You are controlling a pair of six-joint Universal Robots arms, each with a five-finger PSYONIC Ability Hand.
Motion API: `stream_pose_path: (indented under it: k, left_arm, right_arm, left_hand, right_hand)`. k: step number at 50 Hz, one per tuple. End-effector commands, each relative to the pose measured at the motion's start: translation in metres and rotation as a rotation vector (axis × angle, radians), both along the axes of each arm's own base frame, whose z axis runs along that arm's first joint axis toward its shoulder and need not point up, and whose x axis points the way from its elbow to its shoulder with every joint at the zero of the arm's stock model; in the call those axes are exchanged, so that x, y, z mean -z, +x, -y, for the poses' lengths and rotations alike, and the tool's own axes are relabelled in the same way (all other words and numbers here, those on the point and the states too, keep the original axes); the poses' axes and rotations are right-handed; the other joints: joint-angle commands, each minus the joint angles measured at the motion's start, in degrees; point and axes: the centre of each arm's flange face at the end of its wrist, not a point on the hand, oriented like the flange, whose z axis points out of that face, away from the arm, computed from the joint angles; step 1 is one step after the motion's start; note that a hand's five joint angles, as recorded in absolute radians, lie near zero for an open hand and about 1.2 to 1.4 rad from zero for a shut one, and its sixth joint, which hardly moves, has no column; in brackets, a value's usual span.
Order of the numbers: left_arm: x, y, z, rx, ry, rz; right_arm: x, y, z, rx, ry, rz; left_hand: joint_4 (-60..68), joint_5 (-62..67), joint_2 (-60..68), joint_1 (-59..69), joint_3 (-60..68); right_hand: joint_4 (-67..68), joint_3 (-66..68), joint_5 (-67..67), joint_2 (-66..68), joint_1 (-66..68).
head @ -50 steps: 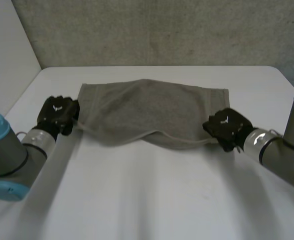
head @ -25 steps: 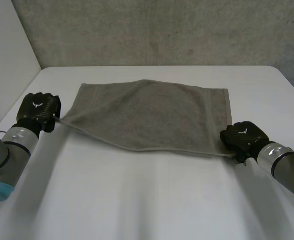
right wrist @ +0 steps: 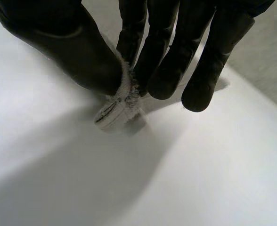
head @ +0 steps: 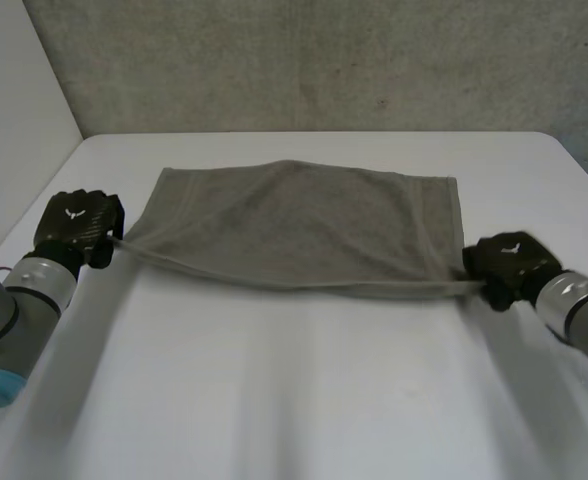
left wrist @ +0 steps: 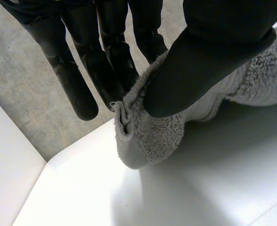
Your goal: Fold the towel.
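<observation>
A grey towel (head: 304, 225) lies across the back half of the white table (head: 294, 400), its near edge lifted and stretched taut between my two hands. My left hand (head: 77, 226) pinches the near left corner; in the left wrist view the thumb (left wrist: 209, 61) presses the towel corner (left wrist: 148, 134) against the fingers. My right hand (head: 507, 266) holds the near right corner, and in the right wrist view the towel corner (right wrist: 117, 108) pokes out between thumb and fingers. The far edge of the towel rests on the table.
A rough grey wall (head: 324, 60) stands behind the table, and a white side panel (head: 14, 100) rises at the left. Bare table surface stretches in front of the towel toward me.
Both hands moved apart, the left outward to the left and the right outward to the right. The sagging near edge of the towel is now pulled straight and taut.
</observation>
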Motion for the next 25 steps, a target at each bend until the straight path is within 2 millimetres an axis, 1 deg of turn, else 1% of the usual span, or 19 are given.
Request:
stream_pose_path:
  k: [1,3,4,6,7,8,9,11,12,14,15,16,18,20,23,24,25]
  left_arm:
    - [-0.014,-0.001,-0.016,0.006,0.032,0.011]
    - [-0.024,-0.001,-0.028,0.011,0.06,0.016]
    - [-0.024,-0.001,-0.029,0.011,0.06,0.016]
    - [-0.032,0.001,-0.045,0.012,0.103,0.019]
    - [-0.032,0.001,-0.045,0.012,0.103,0.019]
    - [-0.037,0.002,-0.055,0.01,0.119,0.021]
    - [-0.037,0.002,-0.055,0.01,0.119,0.021]
    - [-0.046,0.005,-0.076,0.008,0.138,0.033]
    - [-0.046,0.005,-0.076,0.008,0.138,0.033]
    - [-0.057,0.008,-0.096,0.011,0.123,0.052]
    - [-0.057,0.008,-0.096,0.011,0.123,0.052]
    - [-0.063,0.009,-0.102,0.016,0.102,0.056]
    - [-0.067,0.011,-0.105,0.018,0.086,0.054]
    - [-0.07,0.012,-0.105,0.024,0.071,0.049]
    - [-0.075,0.011,-0.101,0.049,0.054,0.039]
    - [-0.075,0.009,-0.1,0.065,0.052,0.036]
    - [-0.072,0.008,-0.093,0.072,0.063,0.031]
  right_arm:
    - [-0.059,-0.02,-0.007,0.038,-0.125,0.01]
    - [-0.072,-0.028,-0.018,0.024,-0.071,0.016]
    - [-0.072,-0.028,-0.018,0.024,-0.071,0.016]
    - [-0.083,-0.041,-0.029,0.002,-0.007,0.01]
    - [-0.083,-0.041,-0.029,0.002,-0.006,0.01]
    - [-0.086,-0.051,-0.034,-0.003,0.02,-0.008]
    - [-0.086,-0.051,-0.034,-0.003,0.02,-0.008]
    - [-0.093,-0.065,-0.044,-0.029,0.073,-0.049]
    - [-0.093,-0.065,-0.044,-0.03,0.073,-0.049]
    - [-0.103,-0.073,-0.055,-0.071,0.122,-0.069]
    - [-0.103,-0.073,-0.055,-0.071,0.122,-0.069]
    - [-0.107,-0.075,-0.059,-0.092,0.143,-0.064]
    - [-0.111,-0.075,-0.061,-0.113,0.147,-0.061]
    - [-0.118,-0.075,-0.058,-0.131,0.12,-0.068]
    - [-0.119,-0.077,-0.053,-0.134,0.115,-0.064]
    - [-0.116,-0.078,-0.049,-0.14,0.122,-0.058]
    - [-0.109,-0.078,-0.041,-0.154,0.145,-0.048]
  left_hand:
    - [10.2,11.4,10.3,12.4,10.3]
    - [10.2,11.4,10.3,12.4,10.3]
    - [10.2,11.4,10.3,12.4,10.3]
    - [10.2,11.4,10.3,12.4,10.3]
    - [10.2,11.4,10.3,12.4,10.3]
    - [10.2,11.4,10.3,12.4,10.3]
    - [10.2,11.4,10.3,12.4,10.3]
    - [10.2,11.4,10.3,12.4,10.3]
    - [10.2,11.4,10.3,12.4,10.3]
    - [10.2,11.4,10.3,12.4,10.3]
    - [10.2,11.4,10.3,12.4,10.3]
    - [10.2,11.4,10.3,12.4,10.3]
    - [10.2,11.4,10.3,12.4,10.3]
    - [10.2,11.4,10.3,12.4,10.3]
    - [10.2,11.4,10.3,12.4,10.3]
    - [10.2,11.4,10.3,12.4,10.3]
    - [10.2,11.4,10.3,12.4,10.3]
  right_hand:
    - [3.3,3.3,3.5,4.0,4.1]
    - [3.3,3.3,3.5,4.0,4.1]
    - [3.3,3.3,3.5,4.0,4.1]
    - [3.3,3.3,3.5,4.0,4.1]
    - [3.3,3.3,3.5,4.0,4.1]
    - [3.3,3.3,3.5,4.0,4.1]
    - [3.3,3.3,3.5,4.0,4.1]
    - [3.3,3.3,3.5,4.0,4.1]
    - [3.3,3.3,3.5,4.0,4.1]
    - [3.3,3.3,3.5,4.0,4.1]
    - [3.3,3.3,3.5,4.0,4.1]
    - [3.3,3.3,3.5,4.0,4.1]
    - [3.3,3.3,3.5,4.0,4.1]
    - [3.3,3.3,3.5,4.0,4.1]
    - [3.3,3.3,3.5,4.0,4.1]
    - [3.3,3.3,3.5,4.0,4.1]
    - [3.3,3.3,3.5,4.0,4.1]
